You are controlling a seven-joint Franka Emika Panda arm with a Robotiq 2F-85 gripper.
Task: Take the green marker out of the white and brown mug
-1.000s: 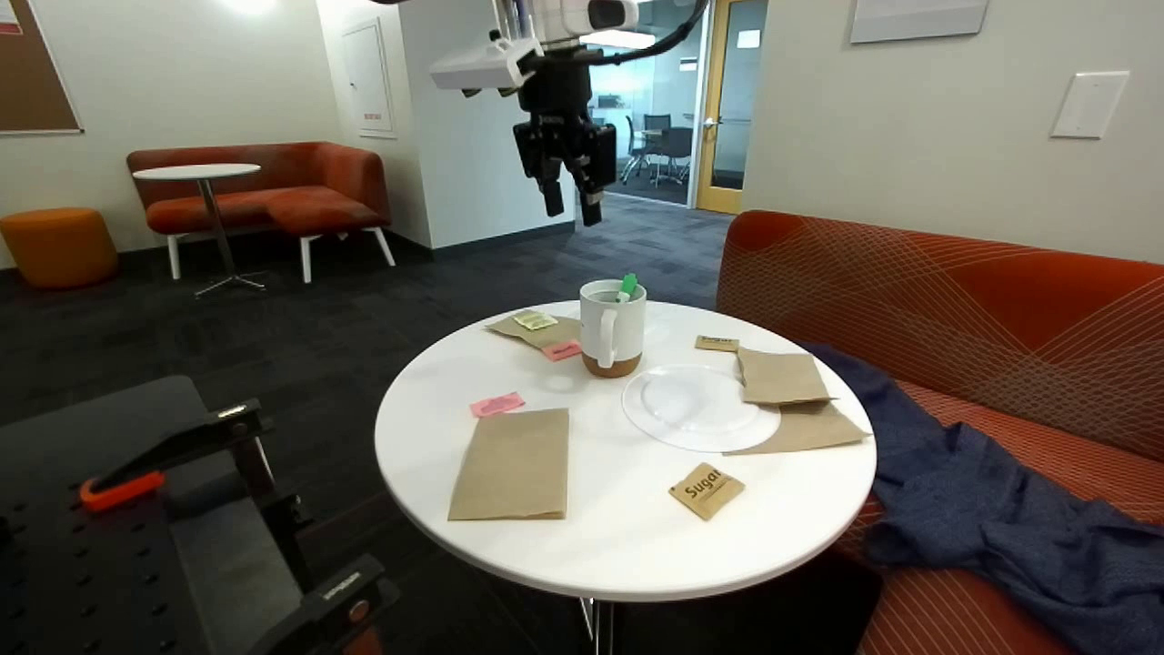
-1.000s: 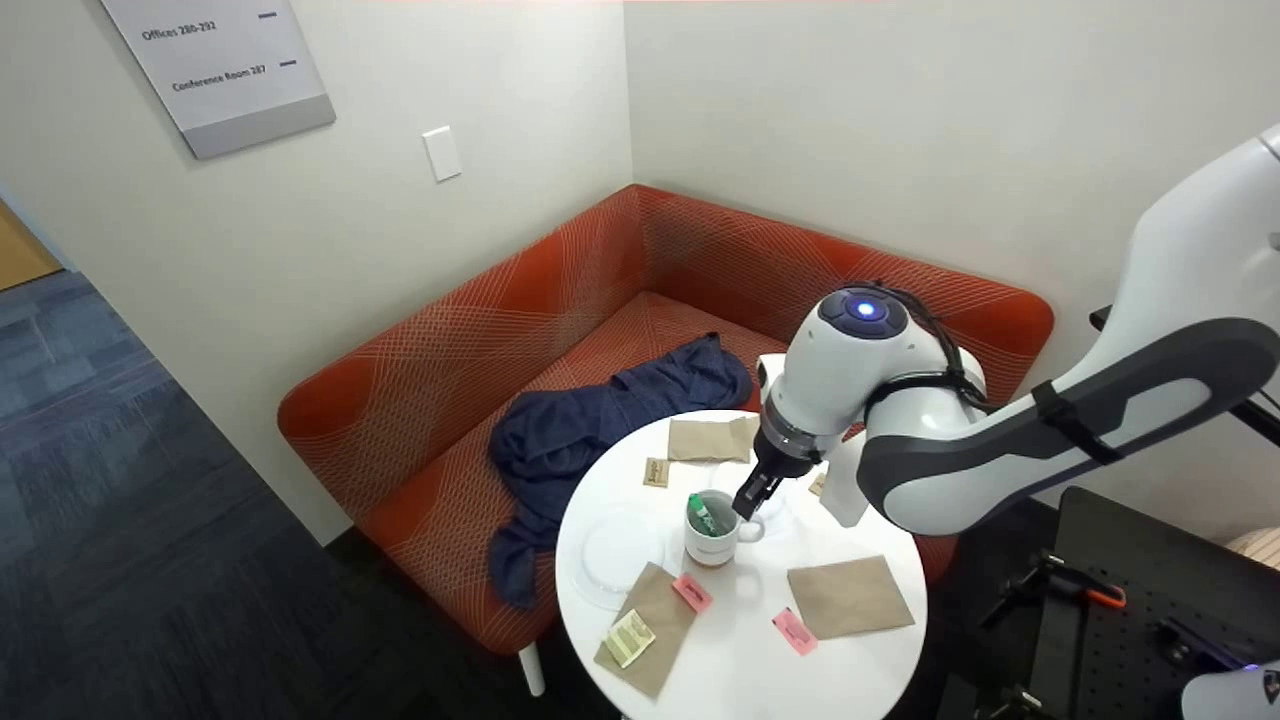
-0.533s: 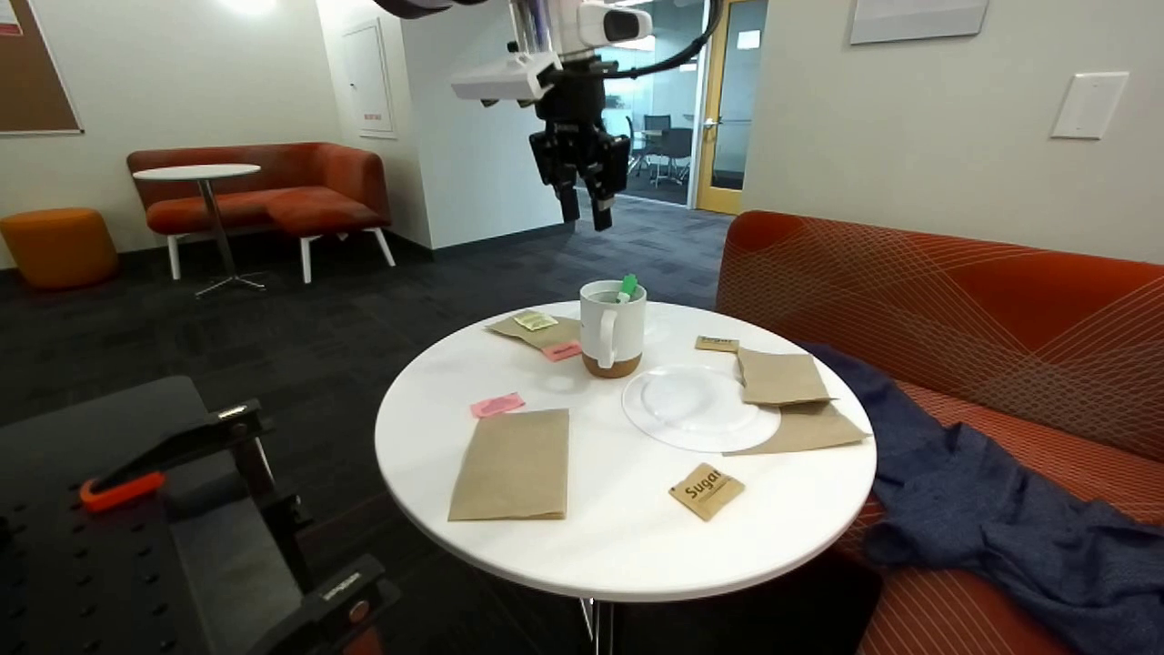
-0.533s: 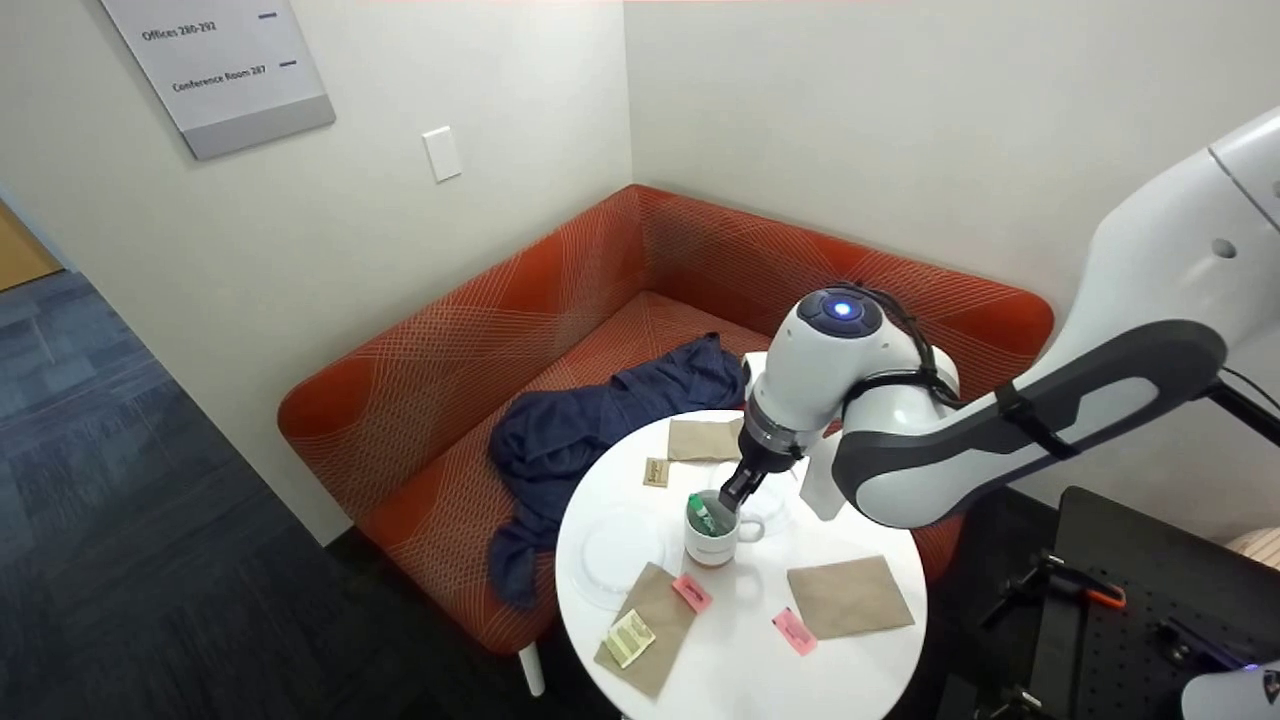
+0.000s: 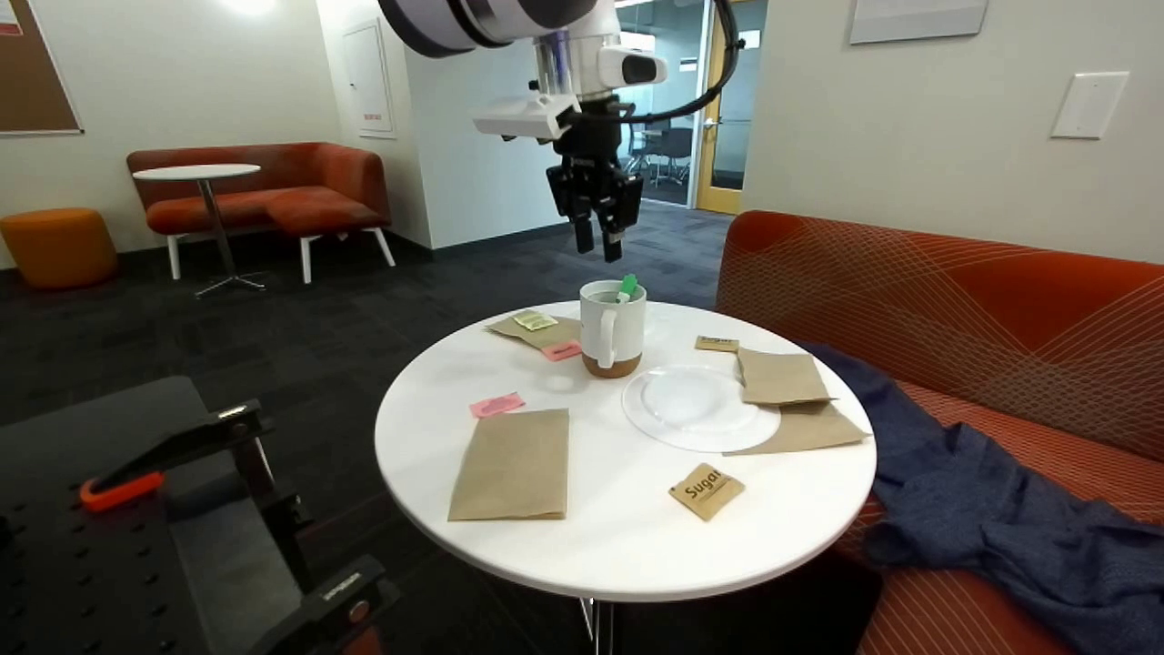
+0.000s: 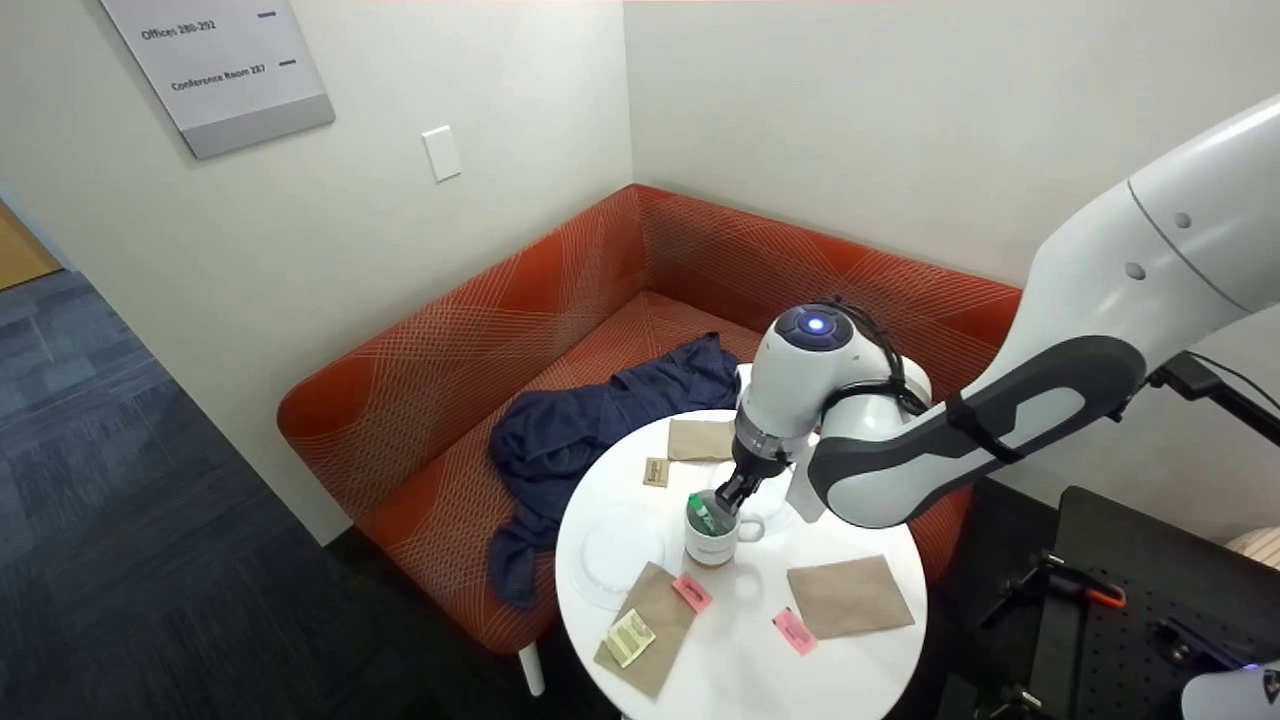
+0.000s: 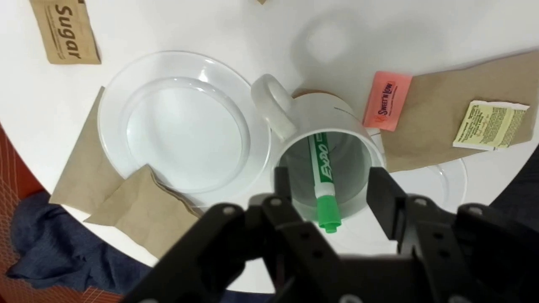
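Note:
The white and brown mug (image 5: 629,329) stands upright on the round table and also shows in an exterior view (image 6: 709,549) and in the wrist view (image 7: 324,112). The green marker (image 7: 323,181) leans inside it, its green cap sticking out over the rim; it shows in both exterior views (image 5: 627,288) (image 6: 702,514). My gripper (image 5: 599,251) is open and empty, a little above the mug's rim. In the wrist view my gripper (image 7: 329,181) has one finger on each side of the marker's cap end, touching neither side. The gripper's tips show small in an exterior view (image 6: 730,498).
The table (image 5: 627,528) also holds a clear plate (image 7: 185,126) beside the mug's handle, brown napkins (image 5: 511,466), a sugar packet (image 5: 707,491) and pink packets (image 7: 388,101). Another clear plate (image 7: 442,181) is partly hidden behind the mug. A red couch (image 6: 480,330) borders the table.
My gripper has moved over toward the mug and then lowered, and is now closer above its rim. It stays open. The mug and marker have not moved.

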